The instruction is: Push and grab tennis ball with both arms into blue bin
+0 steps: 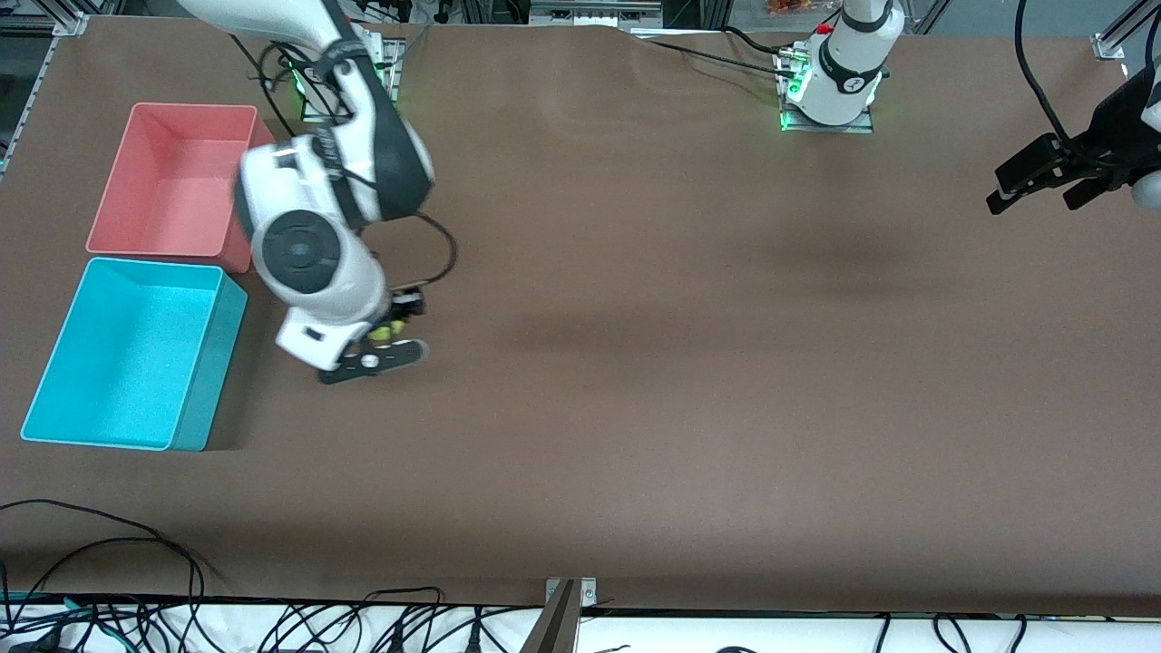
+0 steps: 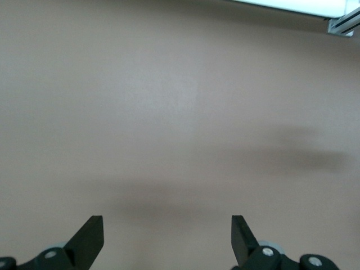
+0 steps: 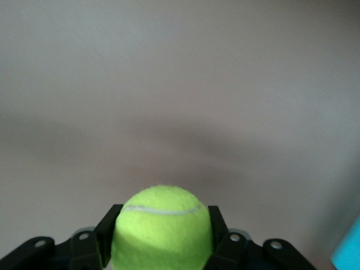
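Observation:
The yellow-green tennis ball [image 3: 162, 225] is clamped between the two black fingers of my right gripper [image 3: 163, 220], which is shut on it. From the front only a sliver of the tennis ball [image 1: 383, 334] shows under the right arm's wrist, where the right gripper [image 1: 385, 340] hangs low over the brown table beside the blue bin [image 1: 210, 363]. A corner of the blue bin [image 3: 349, 247] shows in the right wrist view. My left gripper [image 1: 1032, 201] waits open over the table at the left arm's end. The left gripper [image 2: 167, 239] has only bare table between its fingers.
A pink-red bin [image 1: 172, 181] stands against the blue bin, farther from the front camera. The arms' bases [image 1: 830, 86] are bolted along the table's edge farthest from the camera. Loose black cables [image 1: 136, 562] lie along the edge nearest the camera.

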### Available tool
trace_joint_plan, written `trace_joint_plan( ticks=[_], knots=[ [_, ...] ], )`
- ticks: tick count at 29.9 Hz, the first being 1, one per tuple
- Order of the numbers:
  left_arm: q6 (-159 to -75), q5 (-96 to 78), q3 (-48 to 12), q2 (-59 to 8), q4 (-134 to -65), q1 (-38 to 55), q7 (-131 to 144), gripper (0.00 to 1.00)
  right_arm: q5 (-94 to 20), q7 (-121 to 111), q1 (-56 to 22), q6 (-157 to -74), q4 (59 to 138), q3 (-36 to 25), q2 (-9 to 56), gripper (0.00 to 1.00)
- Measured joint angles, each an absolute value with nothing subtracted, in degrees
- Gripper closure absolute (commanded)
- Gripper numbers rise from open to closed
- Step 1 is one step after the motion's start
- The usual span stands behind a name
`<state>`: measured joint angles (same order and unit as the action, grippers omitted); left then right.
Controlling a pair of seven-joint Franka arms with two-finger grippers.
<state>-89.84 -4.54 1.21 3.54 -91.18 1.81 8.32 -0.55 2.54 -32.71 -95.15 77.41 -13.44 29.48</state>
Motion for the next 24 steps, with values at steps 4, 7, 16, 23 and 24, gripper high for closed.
trace_joint_plan(
  ticks=[4,7,16,23,24],
  knots=[
    [-89.8,-4.5,1.2,3.5,-90.8,1.8,8.3,0.00,-1.6,-2.0,-29.2,-91.1,77.7,-15.0,27.7,0.81],
    [-89.8,-4.5,1.2,3.5,-90.5,1.8,8.3,0.00,-3.2,-6.1,-24.8,-89.2,78.2,-15.1,26.9,0.81],
    [-89.8,-4.5,1.5,3.5,-90.4,1.5,8.3,0.00,-3.8,-15.0,-13.6,-87.7,81.9,-15.2,26.4,0.81],
    [-89.8,-4.5,1.6,3.5,-90.4,1.4,8.3,0.00,-2.0,-16.8,-9.4,-88.3,86.0,-15.2,24.6,0.81],
    [-89.8,-4.5,1.5,3.5,-90.4,1.4,8.3,0.00,-1.4,-16.8,-9.3,-89.1,87.3,-15.2,23.5,0.81]
  ],
)
